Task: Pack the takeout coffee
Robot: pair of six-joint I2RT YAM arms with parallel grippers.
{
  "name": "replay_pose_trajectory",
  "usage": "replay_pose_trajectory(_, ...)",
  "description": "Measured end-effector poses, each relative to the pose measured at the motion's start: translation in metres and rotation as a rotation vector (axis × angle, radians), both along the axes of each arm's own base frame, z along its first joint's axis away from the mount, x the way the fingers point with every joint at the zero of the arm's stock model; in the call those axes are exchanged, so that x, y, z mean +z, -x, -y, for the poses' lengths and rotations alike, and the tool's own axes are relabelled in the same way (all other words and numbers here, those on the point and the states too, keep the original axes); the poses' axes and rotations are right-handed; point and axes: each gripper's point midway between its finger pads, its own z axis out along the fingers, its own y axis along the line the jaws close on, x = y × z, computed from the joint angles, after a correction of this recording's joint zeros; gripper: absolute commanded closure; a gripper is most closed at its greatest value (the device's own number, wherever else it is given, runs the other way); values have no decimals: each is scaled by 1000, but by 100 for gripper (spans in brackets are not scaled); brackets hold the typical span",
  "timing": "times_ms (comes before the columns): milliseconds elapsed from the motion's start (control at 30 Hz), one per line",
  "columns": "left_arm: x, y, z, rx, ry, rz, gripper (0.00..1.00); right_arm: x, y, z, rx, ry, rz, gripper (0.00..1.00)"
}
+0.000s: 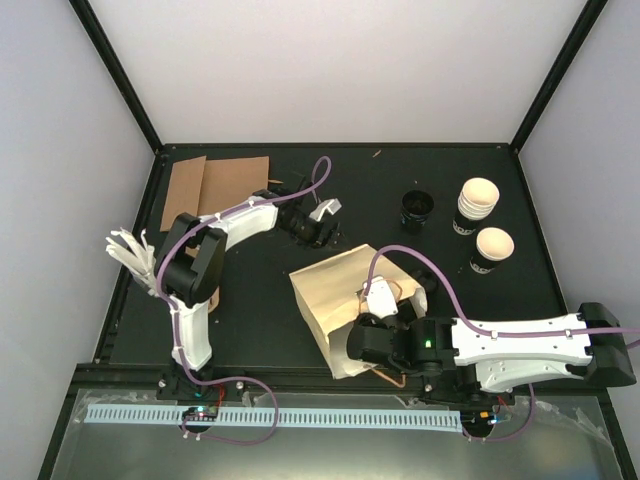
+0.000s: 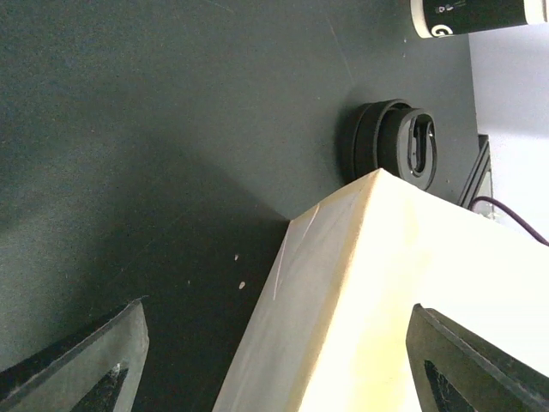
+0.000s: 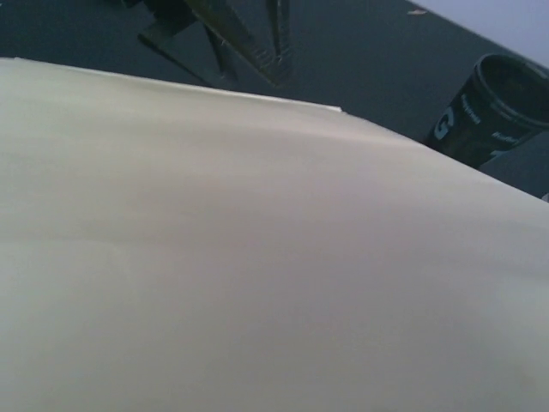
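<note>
The takeout coffee cup (image 1: 492, 250) stands at the back right, black-walled with a cream inside, far from both grippers. A cream paper bag (image 1: 335, 300) lies mid-table. My left gripper (image 1: 318, 232) hovers at the bag's far corner. In the left wrist view it (image 2: 274, 343) is open, its dark fingers (image 2: 86, 360) wide apart on either side of the bag's corner (image 2: 377, 283), touching nothing. My right gripper (image 1: 375, 312) rests against the bag's near right part. The bag's pale paper (image 3: 257, 257) fills the right wrist view and hides the fingers.
A stack of like cups (image 1: 478, 205) stands behind the single cup, its rim in the left wrist view (image 2: 480, 15). A short black stack of lids (image 1: 416, 208) (image 2: 395, 146) sits just beyond the bag. Brown cardboard pieces (image 1: 210, 185) lie back left. White strips (image 1: 130, 255) hang at the left edge.
</note>
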Motion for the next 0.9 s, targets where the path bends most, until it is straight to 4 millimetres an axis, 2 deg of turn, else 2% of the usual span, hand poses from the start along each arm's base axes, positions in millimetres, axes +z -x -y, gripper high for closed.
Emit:
replay_pose_trajectory(333,-4,3,9,-41,18,-27,18,17,-10,-9,2,-42,107,53)
replay_pose_trajectory(633,-5,8,9,-55,21,-49,20,18,-17,-13,-2,-55,128,53)
replay_pose_trajectory(900,-5,12,13,-68,23,-53,21,8,-16,-17,8,-32,102,53)
